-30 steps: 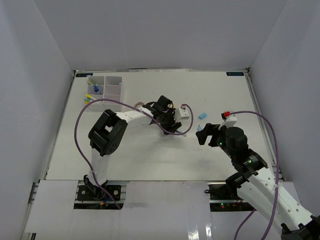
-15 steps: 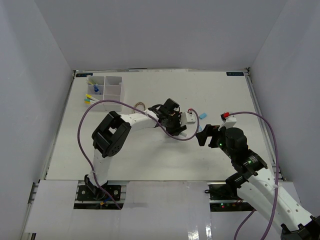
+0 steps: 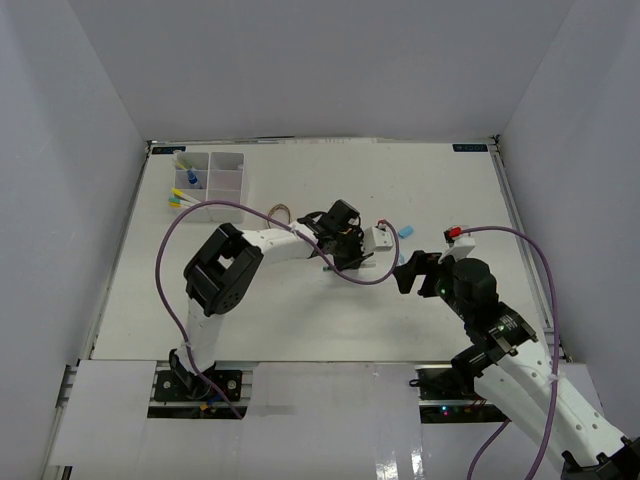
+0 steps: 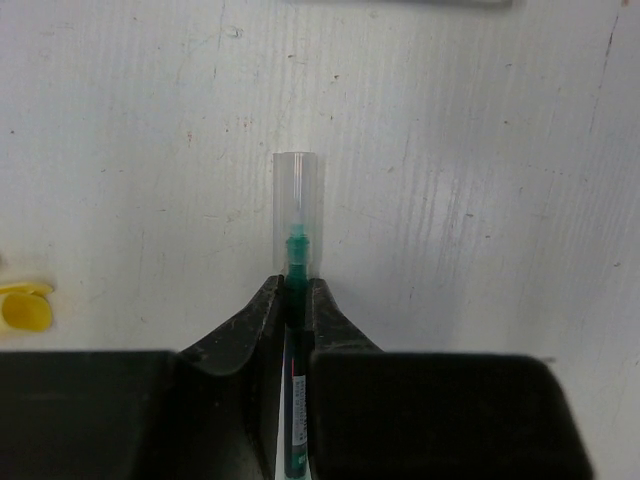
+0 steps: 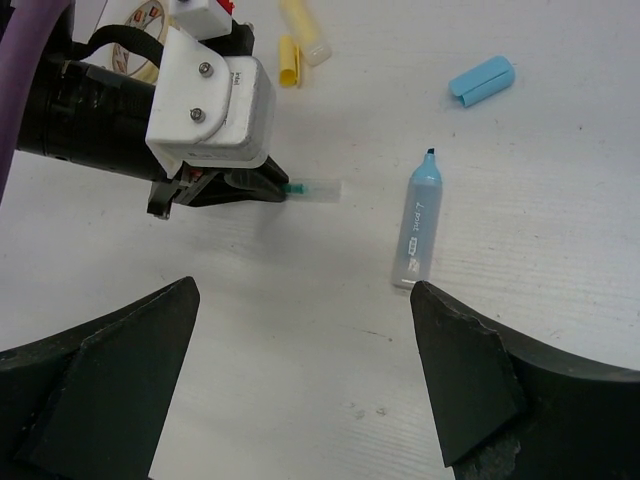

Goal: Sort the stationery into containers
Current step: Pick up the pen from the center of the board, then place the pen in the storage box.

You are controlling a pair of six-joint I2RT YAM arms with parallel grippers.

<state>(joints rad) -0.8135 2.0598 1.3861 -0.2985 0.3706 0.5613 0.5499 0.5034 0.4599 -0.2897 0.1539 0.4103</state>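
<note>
1. The left gripper [image 4: 296, 300] is clamped on a green pen [image 4: 297, 245] at the bottom centre of its wrist view. The pen's clear cap pokes out past the fingertips over the white table [image 4: 480, 200].
2. The right gripper [image 5: 300, 400] stands wide apart and holds nothing, its fingers at the lower corners of its view.
3. A light blue marker [image 5: 418, 225] lies uncapped right of centre, and a light blue cap [image 5: 481, 78] lies well apart at upper right.
4. The white organizer tray [image 3: 243, 178] sits at the upper left of the top view, with yellow and blue items inside.

A scuffed white table [image 3: 300, 310]. At its far left corner sits a white compartment tray [image 3: 243, 186]. Near the middle lie a tan ring [image 3: 281, 212], yellow pen pieces [image 5: 303, 38], a green clear-capped pen [image 5: 312, 189], a light blue marker [image 5: 418, 222] and a separate light blue cap [image 5: 481, 78].
</note>
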